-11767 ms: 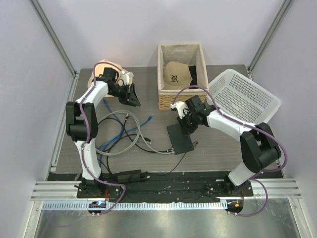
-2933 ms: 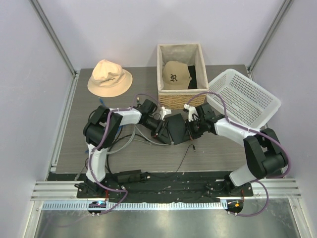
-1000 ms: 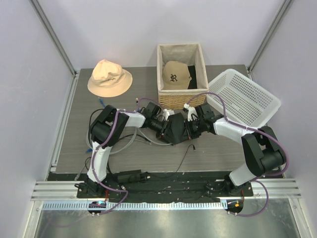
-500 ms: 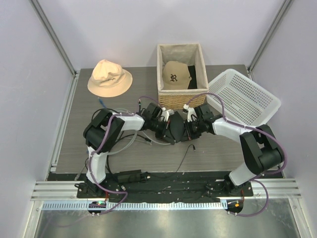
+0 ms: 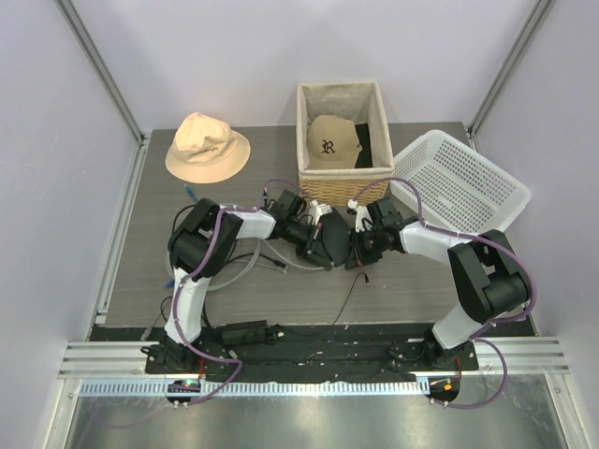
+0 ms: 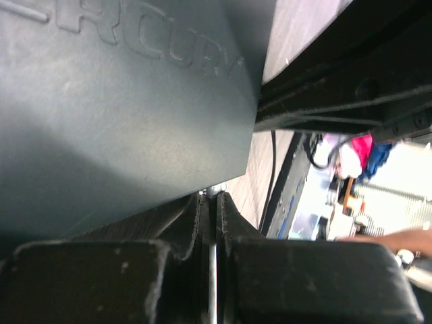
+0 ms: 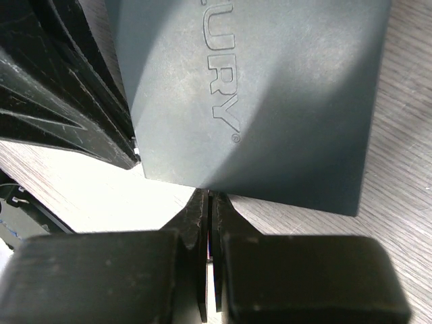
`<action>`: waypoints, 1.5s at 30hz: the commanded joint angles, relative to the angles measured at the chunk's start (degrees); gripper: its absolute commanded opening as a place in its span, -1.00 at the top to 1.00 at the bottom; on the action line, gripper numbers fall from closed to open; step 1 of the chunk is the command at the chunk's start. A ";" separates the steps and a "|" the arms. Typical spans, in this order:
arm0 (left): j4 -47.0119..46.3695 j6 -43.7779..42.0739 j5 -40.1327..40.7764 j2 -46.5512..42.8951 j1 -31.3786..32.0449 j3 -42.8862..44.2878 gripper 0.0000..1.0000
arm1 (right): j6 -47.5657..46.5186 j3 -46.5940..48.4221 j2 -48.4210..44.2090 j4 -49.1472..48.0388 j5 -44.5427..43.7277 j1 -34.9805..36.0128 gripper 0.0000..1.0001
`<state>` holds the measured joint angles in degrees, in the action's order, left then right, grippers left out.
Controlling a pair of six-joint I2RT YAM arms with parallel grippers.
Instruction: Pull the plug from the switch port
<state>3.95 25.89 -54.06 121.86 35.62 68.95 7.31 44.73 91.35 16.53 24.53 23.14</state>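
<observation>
The switch (image 5: 329, 241), a thin dark-grey box, is tipped up between my two grippers at mid-table. Its face with embossed letters fills the left wrist view (image 6: 121, 115) and the right wrist view (image 7: 256, 88). My left gripper (image 5: 307, 238) is shut on a thin grey cable (image 6: 213, 270) right at the switch's edge (image 6: 212, 200), where the plug's pale tip (image 6: 213, 191) just shows. My right gripper (image 5: 359, 245) is shut at the opposite edge (image 7: 211, 200). The port itself is hidden.
A wicker basket (image 5: 342, 192) holding a tan cap (image 5: 332, 140) stands just behind the grippers. A white plastic basket (image 5: 459, 182) leans at the right. A bucket hat (image 5: 206, 145) lies back left. Loose cables (image 5: 234, 271) and a black adapter brick (image 5: 245, 332) lie front left.
Over the last second the two grippers have drawn closer together and the switch between them has tipped further up, showing less of its face from above.
</observation>
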 commanded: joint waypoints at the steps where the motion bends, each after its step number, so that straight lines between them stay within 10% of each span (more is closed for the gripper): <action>1: 10.09 -11.29 3.71 4.87 -0.81 -0.57 1.00 | -2.12 1.14 -0.03 1.39 -3.09 0.16 0.98; 10: 24.52 -25.70 1.06 4.35 -1.78 -0.66 1.00 | -1.86 11.51 -1.79 4.83 2.36 0.16 0.98; 36: 36.47 -25.09 0.80 2.41 -8.02 2.42 1.00 | 5.78 11.43 11.92 5.18 -12.23 3.15 0.98; 45: 57.23 -44.95 5.36 6.46 -9.16 9.62 1.00 | 3.51 12.31 12.89 3.86 -8.54 1.03 0.98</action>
<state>46.41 -9.21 -60.66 126.72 28.38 79.07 16.16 58.52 100.51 16.58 25.89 25.58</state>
